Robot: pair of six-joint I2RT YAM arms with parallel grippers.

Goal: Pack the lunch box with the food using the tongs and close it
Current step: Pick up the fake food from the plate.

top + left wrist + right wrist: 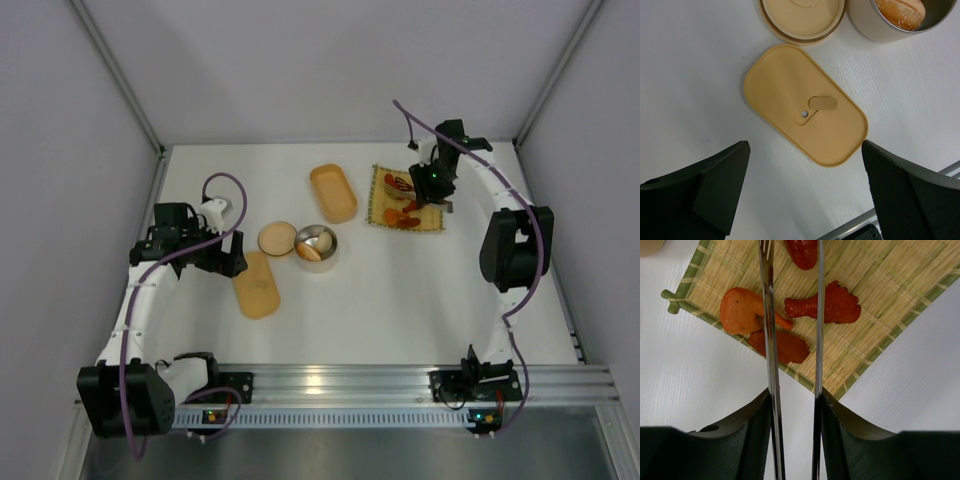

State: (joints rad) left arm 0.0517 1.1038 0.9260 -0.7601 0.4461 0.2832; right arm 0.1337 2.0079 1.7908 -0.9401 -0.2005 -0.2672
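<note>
At the bottom edge of the right wrist view, the right gripper (794, 407) was seen clamped on the tongs (769, 340). One dark finger was pressed against the outside of each silvery arm, and the arms were carried up the frame over the woven mat (880, 300). The food was spread on that mat: the shank of a glossy red drumstick-shaped piece (832, 304) lay between the tong arms, an orange piece (740, 312) was at left centre, and a flat red piece (785, 347) lay just below it. The pieces were judged light, smooth and likely slippery against thin metal, so the drumstick would best be pinched across its narrow shank with gentle pressure. In the left wrist view, the left gripper (805, 147) was held wide apart and empty above the lunch box lid (805, 100). In the top view, the open lunch box (333, 192) lay at upper centre, just left of the mat.
</note>
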